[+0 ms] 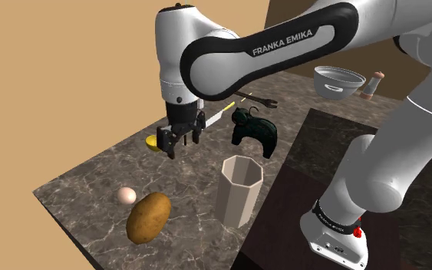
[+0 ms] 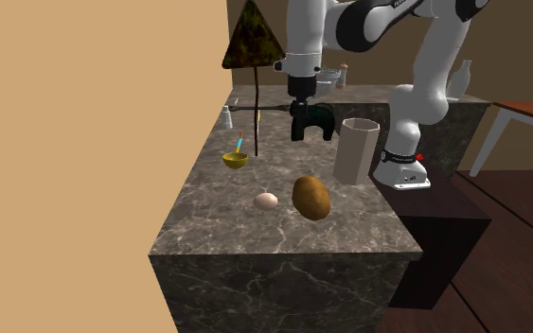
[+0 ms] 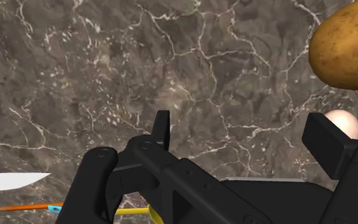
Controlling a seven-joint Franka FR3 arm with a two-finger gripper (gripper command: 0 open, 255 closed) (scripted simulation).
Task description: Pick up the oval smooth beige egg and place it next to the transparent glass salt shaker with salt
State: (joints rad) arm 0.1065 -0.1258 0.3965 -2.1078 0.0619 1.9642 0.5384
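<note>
The claw point(image 1: 182, 141) hangs released, its fingers point(image 3: 161, 127) spread over bare veined marble countertop point(image 1: 76, 192) and holding nothing. Near the counter's front edge lies the smooth oval beige egg point(image 2: 267, 201), apart from the claw and just beside a rough brown potato point(image 2: 311, 197). Farther back stand a faceted beige cup point(image 2: 357, 151), a small yellow bowl point(image 2: 236, 160) and a glossy black figurine point(image 1: 254, 130).

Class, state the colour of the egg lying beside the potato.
The egg is pale pinkish beige; it shows best in the second exterior view.
</note>
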